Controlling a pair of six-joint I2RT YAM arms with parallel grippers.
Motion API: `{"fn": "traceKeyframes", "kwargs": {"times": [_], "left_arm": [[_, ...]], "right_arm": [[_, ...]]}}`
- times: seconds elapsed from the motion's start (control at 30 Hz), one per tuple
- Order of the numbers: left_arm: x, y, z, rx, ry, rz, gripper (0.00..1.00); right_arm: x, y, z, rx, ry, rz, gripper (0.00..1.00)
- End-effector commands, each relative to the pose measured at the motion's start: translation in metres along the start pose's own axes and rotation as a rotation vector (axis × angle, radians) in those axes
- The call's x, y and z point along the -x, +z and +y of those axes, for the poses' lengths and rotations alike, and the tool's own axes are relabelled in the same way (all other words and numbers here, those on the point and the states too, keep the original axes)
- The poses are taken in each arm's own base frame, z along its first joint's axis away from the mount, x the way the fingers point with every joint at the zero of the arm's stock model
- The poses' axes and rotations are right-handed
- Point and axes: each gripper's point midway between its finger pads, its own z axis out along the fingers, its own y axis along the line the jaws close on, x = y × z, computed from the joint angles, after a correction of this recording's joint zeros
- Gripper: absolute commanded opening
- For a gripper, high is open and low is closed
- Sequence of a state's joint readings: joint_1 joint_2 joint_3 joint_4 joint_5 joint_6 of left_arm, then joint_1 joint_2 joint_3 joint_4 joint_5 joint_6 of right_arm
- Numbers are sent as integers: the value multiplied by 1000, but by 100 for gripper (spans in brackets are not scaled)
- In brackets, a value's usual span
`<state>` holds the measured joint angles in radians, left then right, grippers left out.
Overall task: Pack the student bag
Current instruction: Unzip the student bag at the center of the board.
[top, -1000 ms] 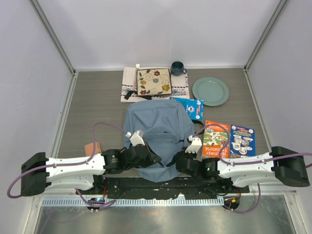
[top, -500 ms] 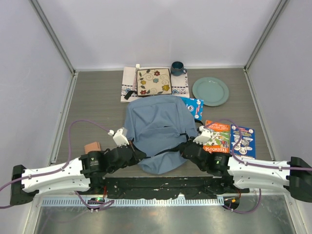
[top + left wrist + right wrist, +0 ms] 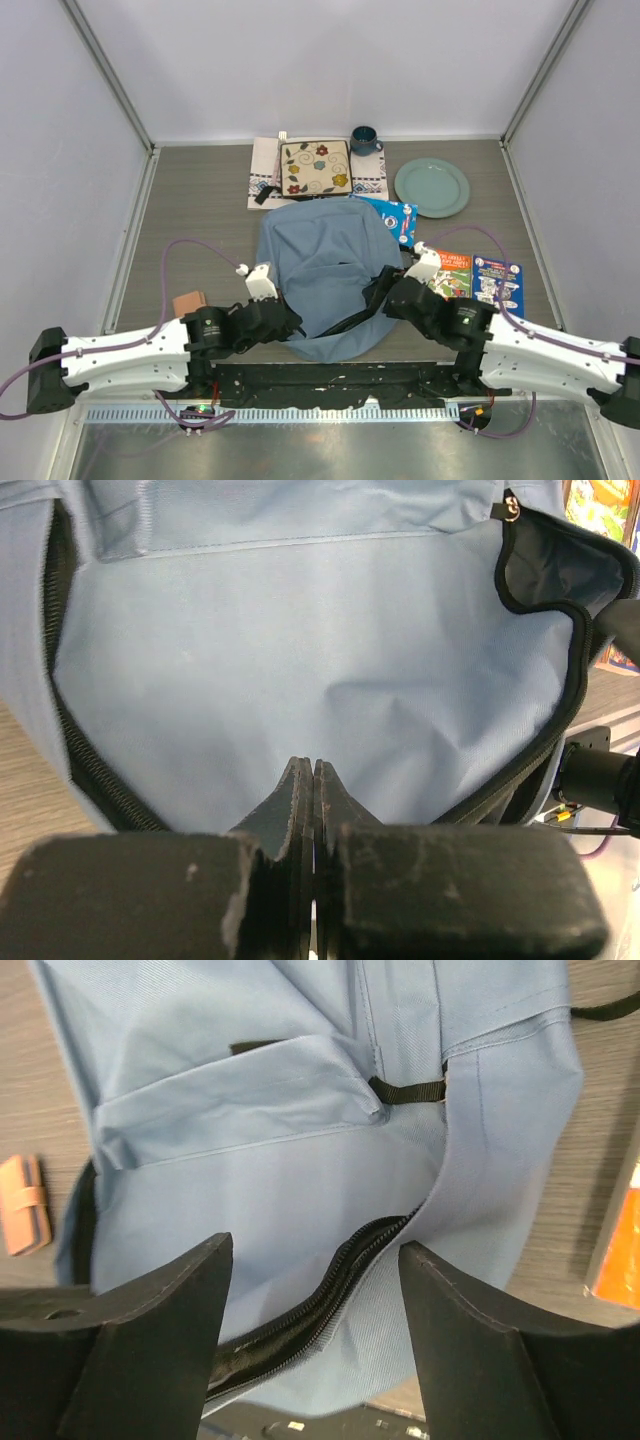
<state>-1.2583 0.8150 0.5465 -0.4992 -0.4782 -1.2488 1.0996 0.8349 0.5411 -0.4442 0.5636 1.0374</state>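
One grey wood-grain table (image 3: pixel 200 220) carried everything. The largest thing on it was the single student bag (image 3: pixel 320 255), soft light-blue woven fabric lying flat near the middle of the table toward its near edge, with one dark toothed zipper (image 3: pixel 330 1290) gaping along its near side and smooth dark grey lining inside. Behind it lay one white cloth mat (image 3: pixel 262 165) with patterned borders, and on that one square cream plate (image 3: pixel 315 167) painted with flowers. One round, glossy pale-green plate (image 3: pixel 432 187) sat apart to the right. Three flat, bright picture books lay right of the bag: a blue one (image 3: pixel 402 222) touching the bag's far corner, an orange one (image 3: pixel 450 272) and another blue one (image 3: pixel 500 285) side by side. One dark-blue mug (image 3: pixel 364 139) stood at the back, and one small tan wallet (image 3: pixel 189 302) lay left. The left gripper (image 3: pixel 313 765) had its black fingers pressed together at the bag's near rim; whether fabric was caught between them could not be told. The right gripper (image 3: pixel 315 1250) stood wide apart above the zipper, holding nothing.
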Motion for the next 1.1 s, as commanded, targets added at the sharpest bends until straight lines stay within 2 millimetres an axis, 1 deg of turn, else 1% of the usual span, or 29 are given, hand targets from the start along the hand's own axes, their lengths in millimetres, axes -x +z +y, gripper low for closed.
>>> {"fn": "traceKeyframes", "kwargs": {"times": [0.0, 0.07, 0.1, 0.13, 0.17, 0.2, 0.23, 0.27, 0.3, 0.33, 0.37, 0.4, 0.47, 0.5, 0.53, 0.57, 0.6, 0.63, 0.7, 0.77, 0.8, 0.9, 0.97, 1.0, 1.07], "left_arm": [[16, -1, -46, -126, 4, -33, 0], [13, 0, -55, -151, 11, -20, 0], [13, 1, -57, -159, 13, -17, 0], [12, 0, -59, -167, 15, -9, 0], [12, 1, -61, -173, 25, -11, 0], [13, 0, -62, -177, 27, -15, 0], [15, -1, -63, -181, 29, -19, 0], [15, -1, -63, -182, 40, -22, 0], [17, -3, -64, -189, 39, -27, 0], [17, -3, -64, -191, 41, -30, 0], [19, -4, -65, -194, 41, -36, 0], [20, -5, -65, -200, 42, -40, 0], [23, -6, -67, -211, 38, -53, 0], [23, -6, -67, -214, 44, -55, 0], [23, -6, -67, -215, 49, -56, 0], [23, -6, -67, -214, 53, -56, 0], [23, -6, -66, -212, 55, -56, 0], [22, -5, -66, -209, 59, -53, 0], [20, -5, -65, -209, 62, -48, 0], [20, -4, -65, -207, 68, -46, 0], [20, -4, -65, -210, 68, -47, 0], [21, -6, -66, -217, 75, -50, 0], [22, -5, -65, -212, 85, -54, 0], [22, -5, -66, -213, 85, -53, 0], [21, -5, -66, -216, 88, -48, 0]], "right_arm": [[32, -47, -5, -23, 77, 0, 74], [38, -63, 0, 26, 172, 11, 74], [32, -67, 8, 70, 211, 57, 74], [30, -70, 13, 93, 249, 75, 74], [28, -72, 22, 124, 332, 101, 74], [20, -71, 25, 132, 358, 137, 74], [8, -73, 33, 156, 378, 205, 74], [5, -73, 44, 183, 448, 242, 74], [-8, -67, 45, 172, 467, 287, 74], [-20, -70, 54, 189, 501, 364, 74], [-22, -70, 65, 222, 546, 389, 74], [-32, -67, 66, 195, 617, 434, 74], [-36, -71, 74, 208, 653, 462, 74], [-31, -75, 80, 213, 688, 458, 74], [-30, -77, 83, 209, 699, 450, 74], [-31, -78, 80, 180, 710, 432, 75], [-29, -80, 83, 175, 741, 439, 76], [-33, -78, 84, 142, 805, 461, 76], [-42, -77, 88, 117, 862, 516, 76], [-47, -74, 98, 121, 889, 542, 76], [-51, -74, 100, 102, 891, 564, 76], [-59, -65, 96, 42, 920, 568, 76], [-55, -60, 105, 68, 975, 557, 76], [-57, -56, 103, 51, 989, 555, 76], [-55, -50, 101, 26, 1028, 525, 76]]}}
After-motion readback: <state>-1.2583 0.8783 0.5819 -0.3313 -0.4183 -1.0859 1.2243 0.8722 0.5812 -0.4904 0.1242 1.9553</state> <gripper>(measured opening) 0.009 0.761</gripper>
